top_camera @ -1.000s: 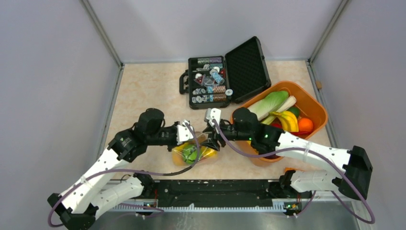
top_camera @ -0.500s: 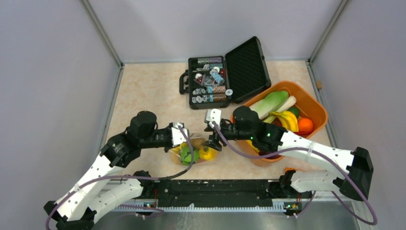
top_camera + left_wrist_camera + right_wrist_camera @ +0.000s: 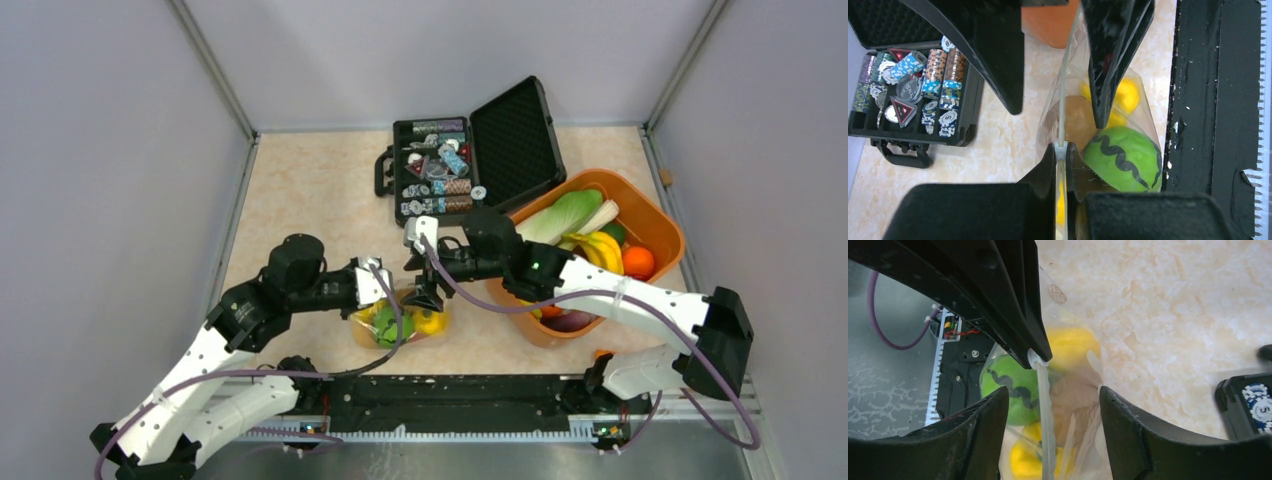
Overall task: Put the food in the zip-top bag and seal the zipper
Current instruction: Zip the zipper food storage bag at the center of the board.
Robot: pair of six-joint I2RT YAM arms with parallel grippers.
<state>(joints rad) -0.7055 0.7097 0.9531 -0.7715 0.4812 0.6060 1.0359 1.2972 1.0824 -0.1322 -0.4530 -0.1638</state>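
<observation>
Zip-top bag (image 3: 402, 322) is held upright close to the near edge, near the orange tub (image 3: 668, 222); I can make out food (image 3: 1123, 156) inside, green and yellow; my left hand (image 3: 1061, 150) is clenched on one end of the zipper (image 3: 1063, 95); my right hand (image 3: 1053, 396) hangs released, fingers wide either side of that strip.

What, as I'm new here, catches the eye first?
The clear zip-top bag of bright food sits front centre, its zipper pinched by the shut left gripper while the open right gripper straddles it. Behind stand an orange tub of toy produce, right, and an open black case of poker chips.
</observation>
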